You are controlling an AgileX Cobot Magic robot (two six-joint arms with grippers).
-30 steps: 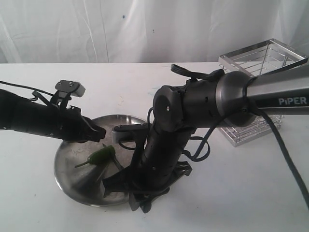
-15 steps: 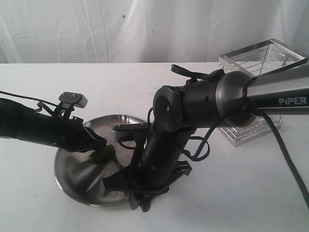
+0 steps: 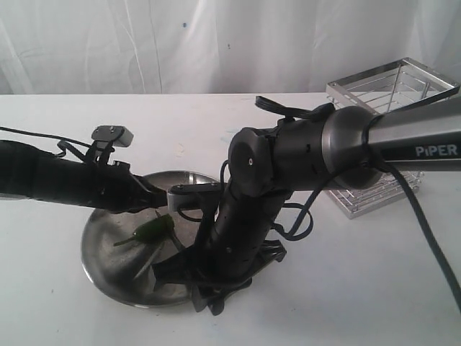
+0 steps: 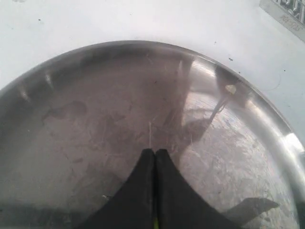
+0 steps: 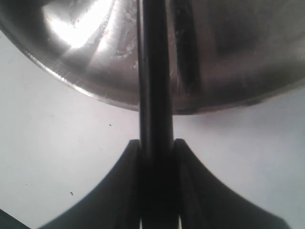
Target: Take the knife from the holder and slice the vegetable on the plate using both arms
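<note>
at the near rim of the plate [image 3: 101, 268] the right gripper [image 5: 156, 143] is clamped on the knife [image 5: 155, 71], whose blade is mostly hidden behind the right arm [image 3: 288, 155] in the exterior view. the vegetable [image 3: 153, 229] is seen mid-plate, just below the left gripper [image 4: 155, 152], which is pressed closed and empty. half a second ago it was lowered onto the vegetable, and now it is raised off it.

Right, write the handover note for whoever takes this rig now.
Left tool: shut, nothing seen in it, over the plate near the chilli.
Right tool: shut on the knife, which reaches over the plate.
Holder: on the right, without the knife.
Done: knife fetched.
Left: steady the chilli and slice it; no cut shows yet.
</note>
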